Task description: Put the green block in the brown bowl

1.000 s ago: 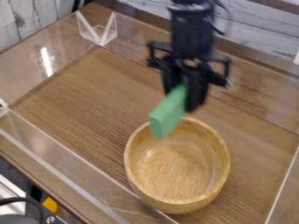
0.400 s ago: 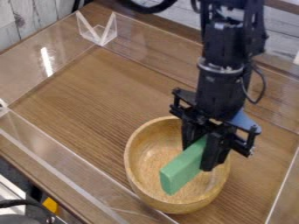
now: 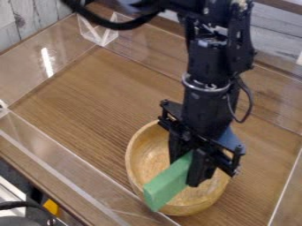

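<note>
Nearer the front rim of the bowl (image 3: 209, 199) now, the green block (image 3: 168, 184) has travelled with the arm (image 3: 203, 62) from beyond the bowl's far side, through a point over its middle, to where it shows against the near left part of the rim; the bowl sits as it did. The pincer (image 3: 195, 152) is closed on the block's upper end, leaving the long lower part hanging aslant, probably so that end can go in first. Whether the block touches the wood I cannot tell; its low tip looks close to the rim and could catch there, so a small shift back towards the bowl's middle seems wise before letting go. Left of the bowl lies bare tabletop (image 3: 77, 106); well beyond it, at the far left, stands a clear pointed holder (image 3: 99, 31), out of the way. The arm itself hides the bowl's far right side
</note>
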`<action>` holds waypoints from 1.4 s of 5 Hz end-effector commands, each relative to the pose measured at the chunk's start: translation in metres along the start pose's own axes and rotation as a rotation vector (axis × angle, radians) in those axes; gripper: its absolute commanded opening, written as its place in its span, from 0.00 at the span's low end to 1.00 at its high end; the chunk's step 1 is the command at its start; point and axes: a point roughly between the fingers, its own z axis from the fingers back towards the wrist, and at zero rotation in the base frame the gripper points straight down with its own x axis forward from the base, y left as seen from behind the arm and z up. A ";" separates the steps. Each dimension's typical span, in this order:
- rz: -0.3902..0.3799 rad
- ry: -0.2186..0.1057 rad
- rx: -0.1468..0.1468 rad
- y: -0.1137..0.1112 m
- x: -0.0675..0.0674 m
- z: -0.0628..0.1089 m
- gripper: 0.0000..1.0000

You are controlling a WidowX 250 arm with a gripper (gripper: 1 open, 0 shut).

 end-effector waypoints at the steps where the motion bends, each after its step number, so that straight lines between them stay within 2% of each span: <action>1: 0.002 -0.045 0.009 0.004 -0.001 0.003 0.00; 2: 0.009 -0.059 0.013 0.009 -0.001 -0.002 0.00; 3: 0.033 -0.053 0.006 0.023 0.002 -0.002 1.00; 4: 0.059 -0.048 0.006 0.038 0.006 -0.001 1.00; 5: 0.066 -0.054 0.017 0.043 0.007 0.005 1.00; 6: 0.069 -0.060 0.027 0.047 0.008 0.010 1.00; 7: 0.066 -0.064 0.039 0.039 0.006 0.015 1.00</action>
